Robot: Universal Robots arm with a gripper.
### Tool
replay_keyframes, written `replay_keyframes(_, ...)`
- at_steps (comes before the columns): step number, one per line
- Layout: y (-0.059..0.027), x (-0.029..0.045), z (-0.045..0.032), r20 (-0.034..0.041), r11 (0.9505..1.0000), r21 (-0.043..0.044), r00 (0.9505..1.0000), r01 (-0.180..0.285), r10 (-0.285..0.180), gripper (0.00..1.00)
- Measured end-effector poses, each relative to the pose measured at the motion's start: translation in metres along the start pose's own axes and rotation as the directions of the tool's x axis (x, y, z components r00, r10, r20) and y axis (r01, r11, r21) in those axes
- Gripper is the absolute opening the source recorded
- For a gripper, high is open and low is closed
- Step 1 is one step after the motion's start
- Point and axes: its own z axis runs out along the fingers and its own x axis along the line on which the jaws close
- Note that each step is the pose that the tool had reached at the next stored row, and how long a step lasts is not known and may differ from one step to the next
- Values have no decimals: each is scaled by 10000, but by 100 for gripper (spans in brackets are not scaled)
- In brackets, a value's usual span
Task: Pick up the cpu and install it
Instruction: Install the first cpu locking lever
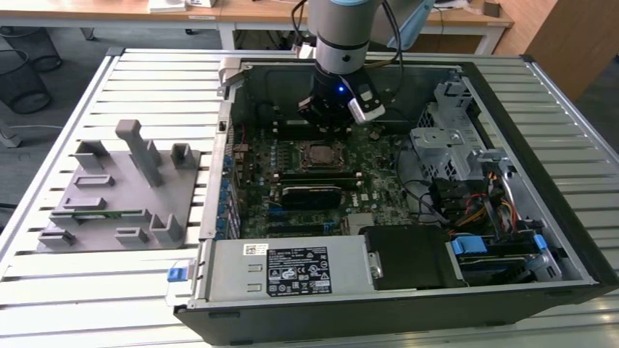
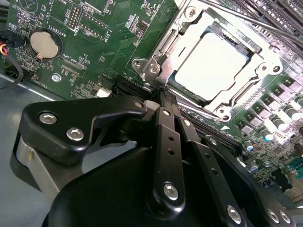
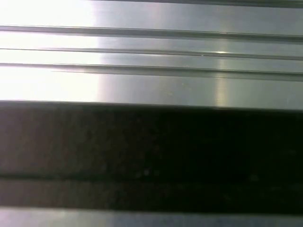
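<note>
Black gripper (image 2: pixel 163 101) up close in second wrist view, fingers together, holding nothing; cpu (image 2: pixel 210 64) seated in socket at one o'clock. Open case walls (image 1: pixel 227 130) around arm in exterior view.

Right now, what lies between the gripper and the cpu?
In the second wrist view, only the socket's metal frame separates the gripper from the seated cpu.

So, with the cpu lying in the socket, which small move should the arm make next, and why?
Probably a slow straight lift. The cpu sits flat inside the socket frame, and the gripper stands just beside that frame, holding nothing visible, so rising avoids knocking it.
</note>
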Motion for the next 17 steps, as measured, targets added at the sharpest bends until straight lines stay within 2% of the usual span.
replay_keyframes(4,0,0,0,1,10000,14,10000,1,-1,11)
replay_keyframes(11,-3,-1,21,-7,9999,150,10000,1,-1,11)
replay_keyframes(17,-4,-2,50,-6,9998,179,10000,0,0,11)
